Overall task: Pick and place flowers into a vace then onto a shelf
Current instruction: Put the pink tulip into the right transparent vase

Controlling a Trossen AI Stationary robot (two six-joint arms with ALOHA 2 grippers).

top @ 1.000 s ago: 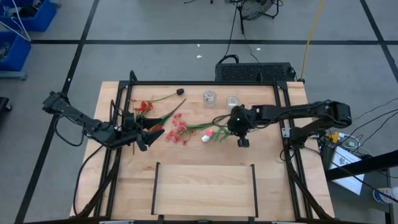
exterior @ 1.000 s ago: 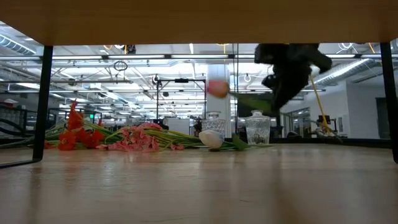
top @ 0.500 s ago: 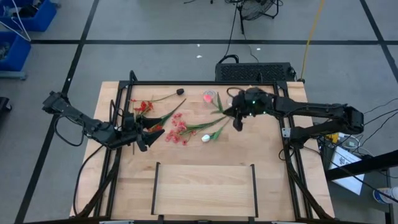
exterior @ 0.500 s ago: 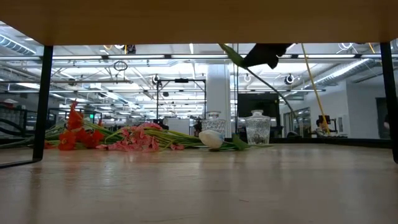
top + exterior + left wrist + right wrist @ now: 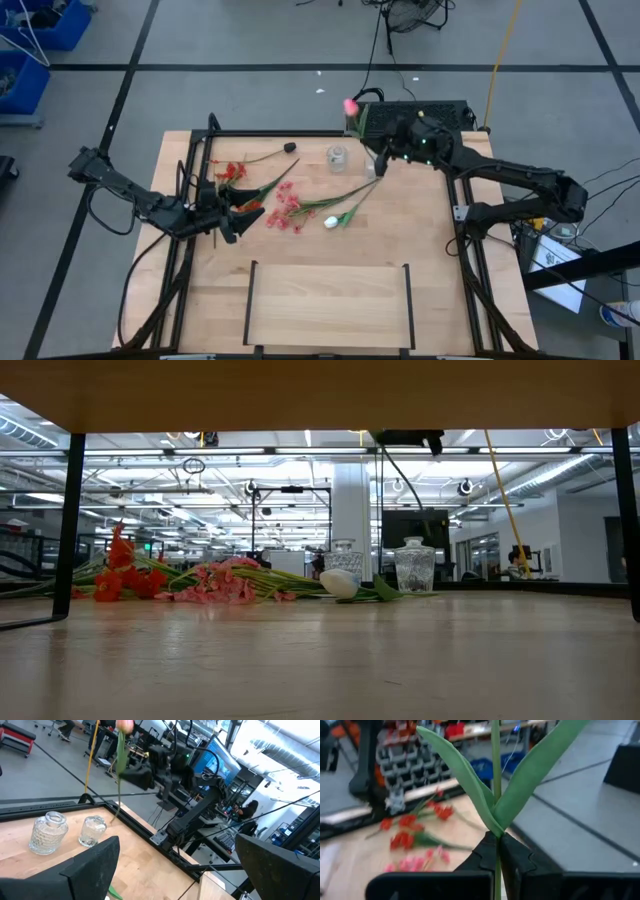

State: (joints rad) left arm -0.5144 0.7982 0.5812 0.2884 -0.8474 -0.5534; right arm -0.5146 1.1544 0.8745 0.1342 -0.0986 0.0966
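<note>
The pink-red tulip [image 5: 349, 104] rides pinched by its stalk in the shut right hand [image 5: 383, 165], above two empty glass vases [image 5: 337, 156]. The other flowers [image 5: 290, 208] lie below on the worktop, beside the wide-open, empty left hand [image 5: 238, 218]. Shelf [image 5: 328, 305] is bare; almost everything remains.

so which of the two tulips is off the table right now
The pink-red tulip, its stem pinched in the right gripper's fingers above the jars. The white tulip lies on the table.

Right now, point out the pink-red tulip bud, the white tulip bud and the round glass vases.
pink-red tulip bud [image 5: 349, 104], high view, blossom.
white tulip bud [image 5: 330, 222], high view, bud's middle.
round glass vases [image 5: 337, 156], high view, left vase's rim.
</note>
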